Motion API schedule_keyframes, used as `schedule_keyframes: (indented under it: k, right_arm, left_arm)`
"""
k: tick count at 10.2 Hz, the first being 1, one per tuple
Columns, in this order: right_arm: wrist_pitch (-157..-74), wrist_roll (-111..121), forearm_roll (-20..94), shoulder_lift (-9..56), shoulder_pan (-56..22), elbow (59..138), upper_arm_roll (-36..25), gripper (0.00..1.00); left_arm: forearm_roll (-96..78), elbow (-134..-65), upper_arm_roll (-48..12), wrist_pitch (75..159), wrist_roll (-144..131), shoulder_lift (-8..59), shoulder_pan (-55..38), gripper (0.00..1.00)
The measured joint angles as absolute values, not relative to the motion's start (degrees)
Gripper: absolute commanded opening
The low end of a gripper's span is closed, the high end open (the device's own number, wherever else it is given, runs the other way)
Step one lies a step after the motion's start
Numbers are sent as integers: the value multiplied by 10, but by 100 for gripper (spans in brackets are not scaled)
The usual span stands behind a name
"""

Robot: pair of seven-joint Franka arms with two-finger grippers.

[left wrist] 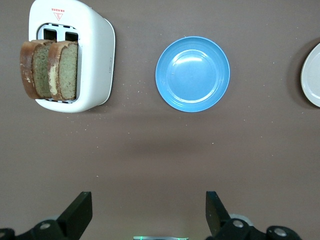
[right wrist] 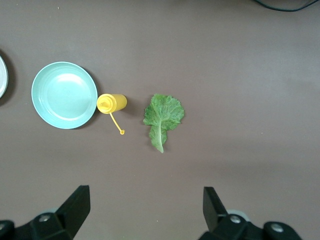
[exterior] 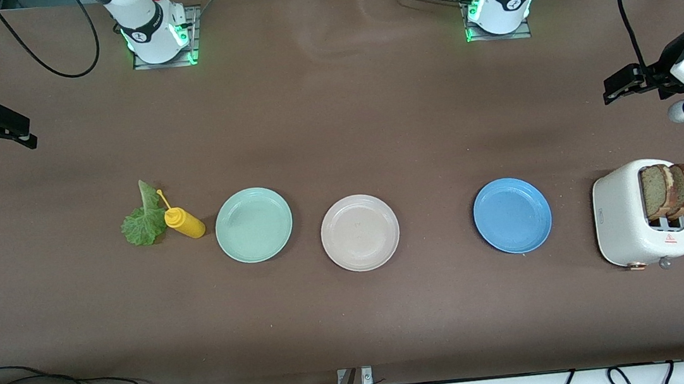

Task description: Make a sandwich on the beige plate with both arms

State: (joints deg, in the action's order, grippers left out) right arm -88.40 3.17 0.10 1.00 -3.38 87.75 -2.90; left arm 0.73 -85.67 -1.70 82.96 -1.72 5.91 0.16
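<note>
The beige plate (exterior: 359, 233) lies empty in the middle of the table, between a mint-green plate (exterior: 254, 225) and a blue plate (exterior: 512, 215). Two brown bread slices (exterior: 669, 190) stand up out of a white toaster (exterior: 627, 217) at the left arm's end; they also show in the left wrist view (left wrist: 50, 70). A green lettuce leaf (exterior: 143, 222) lies at the right arm's end and shows in the right wrist view (right wrist: 162, 117). My left gripper (exterior: 614, 89) is open and empty, up over bare table beside the toaster. My right gripper (exterior: 25, 137) is open and empty, up over the table's right-arm end.
A yellow squeeze bottle (exterior: 185, 222) stands upright beside the lettuce, between it and the mint-green plate. Cables run along the table's edge nearest the front camera. The arm bases (exterior: 154, 27) stand along the edge farthest from that camera.
</note>
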Motion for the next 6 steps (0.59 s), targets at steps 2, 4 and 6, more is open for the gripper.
schedule_keyframes:
  k: [2, 4, 6]
  right_arm:
    - [-884, 32, 1, 10, -34, 878, -29, 100]
    - [-883, 32, 1, 10, -34, 878, -29, 100]
    - [-883, 32, 1, 10, -34, 878, -29, 100]
  left_arm:
    - [7, -857, -17, 830, -17, 60, 1, 100]
    - [7, -857, -17, 830, -17, 64, 1, 100]
    - [7, -857, -16, 831, -17, 67, 1, 100]
